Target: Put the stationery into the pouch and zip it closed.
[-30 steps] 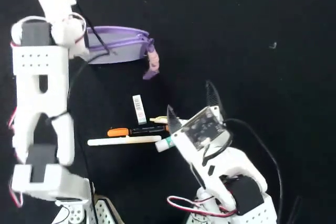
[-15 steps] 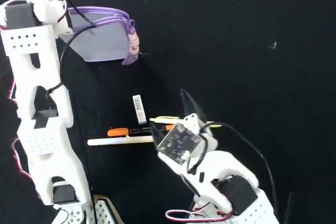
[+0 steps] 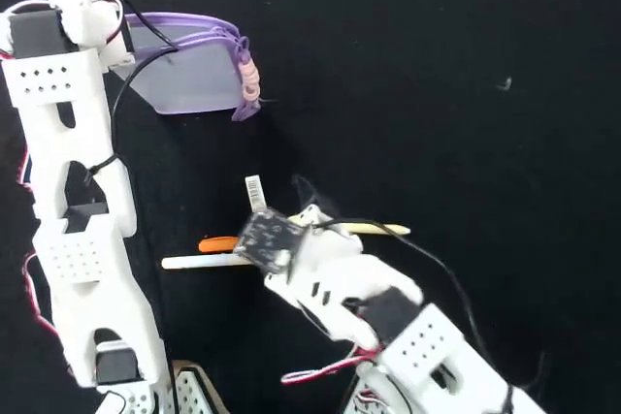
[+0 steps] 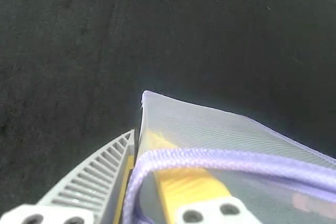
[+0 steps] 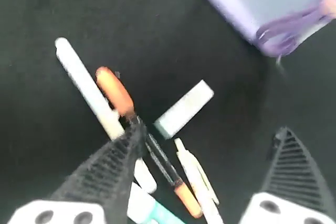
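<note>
The purple mesh pouch hangs lifted at the table's back left, mouth tilted up, with my left gripper shut on its left end. In the left wrist view the pouch is pinched between the fingers of that gripper. On the table lie a white eraser, an orange pen, a long white pen and a yellow pen. My right gripper hovers open over this pile. Its wrist view shows the gripper straddling the eraser, a black pen and a pale pen.
Black cloth covers the table. A pink and purple zipper pull dangles from the pouch's right end. The left arm's tall white body stands along the left edge. A teal-tipped item lies beneath the right gripper.
The left gripper lowered the pouch and carried it left, then held still. The right arm swung left and forward, coming over the pens and eraser.
</note>
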`<state>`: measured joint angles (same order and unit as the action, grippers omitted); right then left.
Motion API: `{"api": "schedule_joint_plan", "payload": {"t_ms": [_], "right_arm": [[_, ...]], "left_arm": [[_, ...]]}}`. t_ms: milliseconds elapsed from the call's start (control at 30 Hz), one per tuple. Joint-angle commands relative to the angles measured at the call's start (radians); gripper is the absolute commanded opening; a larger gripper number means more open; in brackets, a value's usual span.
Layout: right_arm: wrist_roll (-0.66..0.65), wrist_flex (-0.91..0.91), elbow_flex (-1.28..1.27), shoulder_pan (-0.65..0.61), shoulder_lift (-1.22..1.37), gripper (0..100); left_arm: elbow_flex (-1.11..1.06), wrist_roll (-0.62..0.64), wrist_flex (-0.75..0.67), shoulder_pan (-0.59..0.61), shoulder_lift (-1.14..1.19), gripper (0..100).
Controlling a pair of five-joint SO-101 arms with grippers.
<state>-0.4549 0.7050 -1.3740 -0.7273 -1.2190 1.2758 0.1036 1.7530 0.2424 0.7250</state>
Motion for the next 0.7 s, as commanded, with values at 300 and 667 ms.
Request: {"api": "schedule_joint_plan", "payload": {"t_ms": [300,667], "right_arm": [[-0.087,-0.087,0.214,-0.029,0.538,35.9],[-0.129,-0.086,0.441,-0.029,0.980,35.9]], "left_arm": [[-0.015,0.003,0.005,0.028,0.123,3],[-0.015,0.003,0.005,0.028,0.123,3]]}}
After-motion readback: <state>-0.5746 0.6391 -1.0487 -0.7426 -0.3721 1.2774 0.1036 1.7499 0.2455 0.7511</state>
